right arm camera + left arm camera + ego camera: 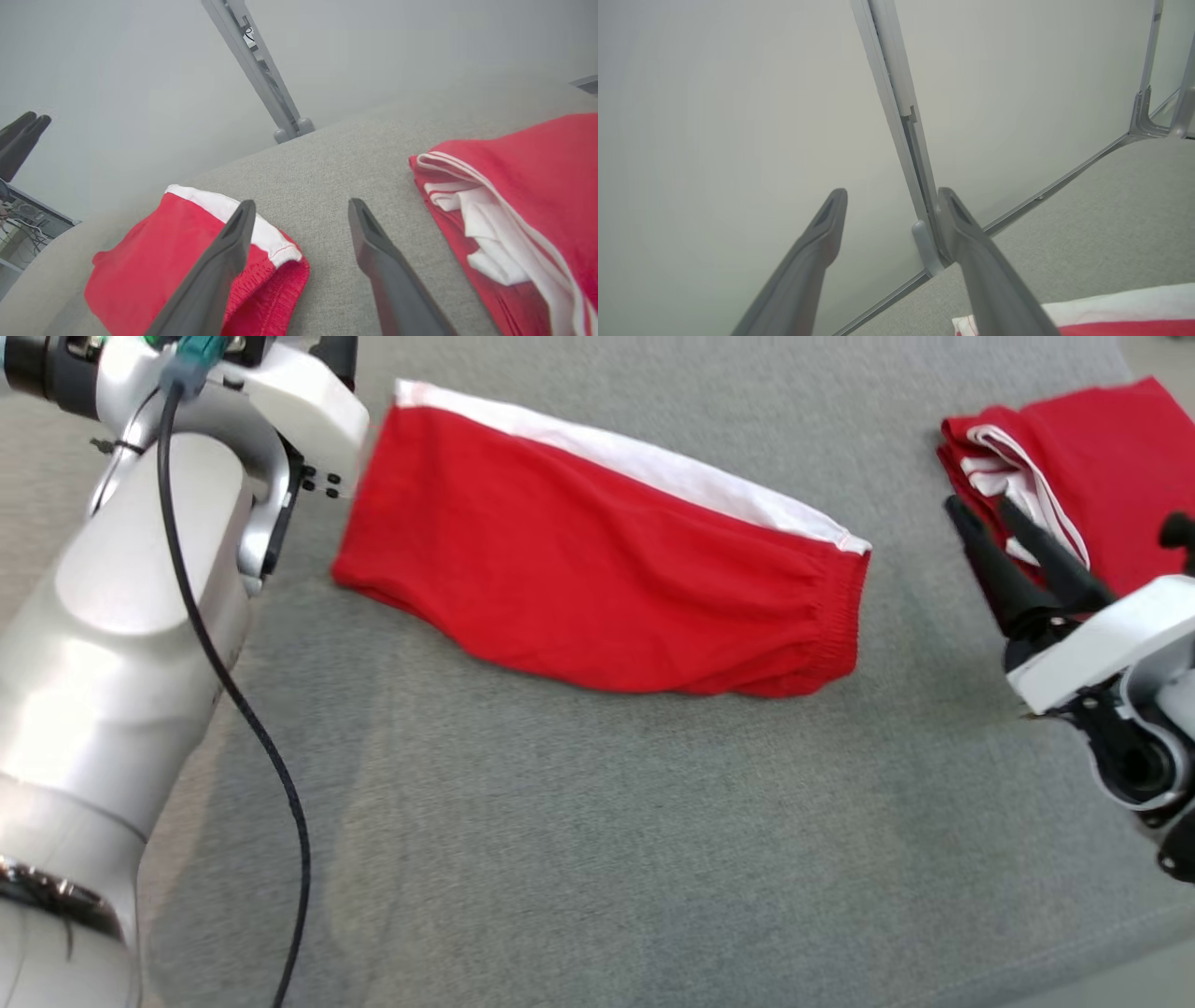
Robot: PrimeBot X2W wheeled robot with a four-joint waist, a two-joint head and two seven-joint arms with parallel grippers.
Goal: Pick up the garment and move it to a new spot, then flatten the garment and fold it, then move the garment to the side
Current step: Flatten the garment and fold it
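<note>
The garment (597, 569), red shorts with a white side stripe and an elastic waistband, lies folded in a long band on the grey cloth table (597, 821). My left arm's white wrist (280, 420) hovers at the garment's left end. In the left wrist view my left gripper (892, 196) is open and holds nothing, with the garment's white corner (1111, 308) just below it. To the right of the waistband, my right gripper (978, 509) is open and empty. In the right wrist view the right gripper (302, 205) stands above the table beside the waistband (261, 289).
A second red and white garment (1102, 467) lies folded at the table's far right, close behind my right gripper, and shows as the other garment (537, 196) in the right wrist view. A grey frame post (896, 116) and a pale wall stand along the table's far edge.
</note>
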